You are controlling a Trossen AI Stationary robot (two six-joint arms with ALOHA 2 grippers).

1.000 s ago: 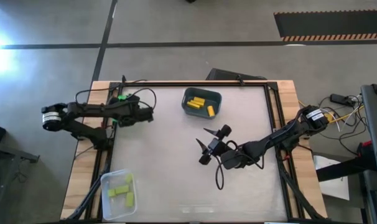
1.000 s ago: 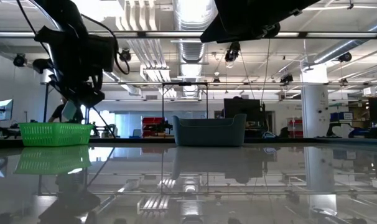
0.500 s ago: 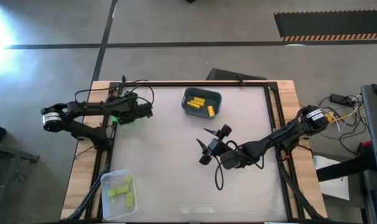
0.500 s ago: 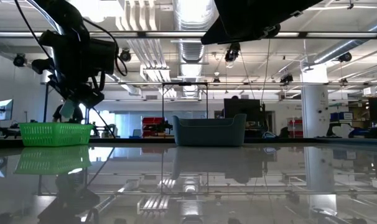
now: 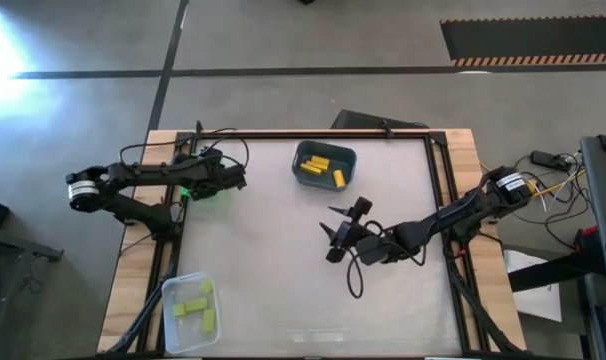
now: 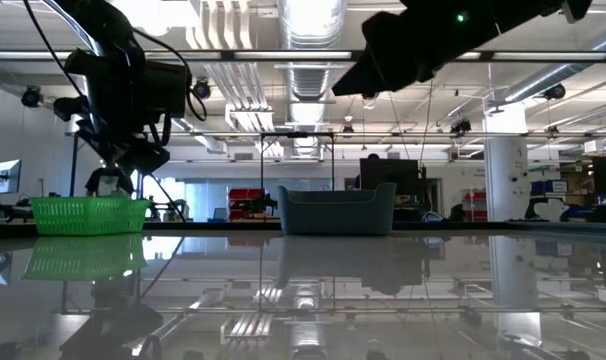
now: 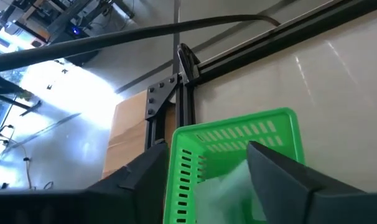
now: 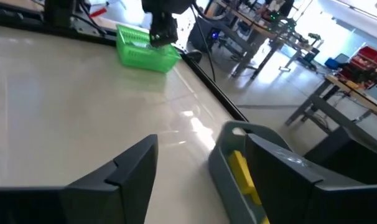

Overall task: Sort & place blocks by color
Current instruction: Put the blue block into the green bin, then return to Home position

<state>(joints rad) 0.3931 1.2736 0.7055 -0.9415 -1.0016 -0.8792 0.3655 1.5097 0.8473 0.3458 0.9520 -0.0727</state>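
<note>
Now, the sorting: each colour has its own bin, so the blocks lie grouped and not mixed.
Yellow blocks (image 5: 321, 164): they lie inside the grey plastic bin (image 5: 348, 158) at the far middle of the pale tabletop (image 5: 283, 260); the right wrist view shows one of them against the bin wall.
Lime-green blocks (image 5: 194, 305): they lie in the clear plastic box (image 5: 173, 335) at the near left corner of the tabletop.
Bright green slotted basket (image 5: 205, 190): it stands at the far left edge, mostly hidden under the left arm; inside it the left wrist view shows only a pale blur, and I cannot tell if this is a teal block.
Left end effector (image 7: 204, 171): it hangs directly over the green basket with the two fingers spread and nothing between them, probably because a block was meant to drop there.
Right end effector (image 5: 335, 233): it hovers over the bare middle of the tabletop, near the grey bin, fingers parted and empty, pointing toward the bins.
Loose blocks: none can be seen on the open tabletop, so I judge the sorting is nearly complete or complete.
</note>
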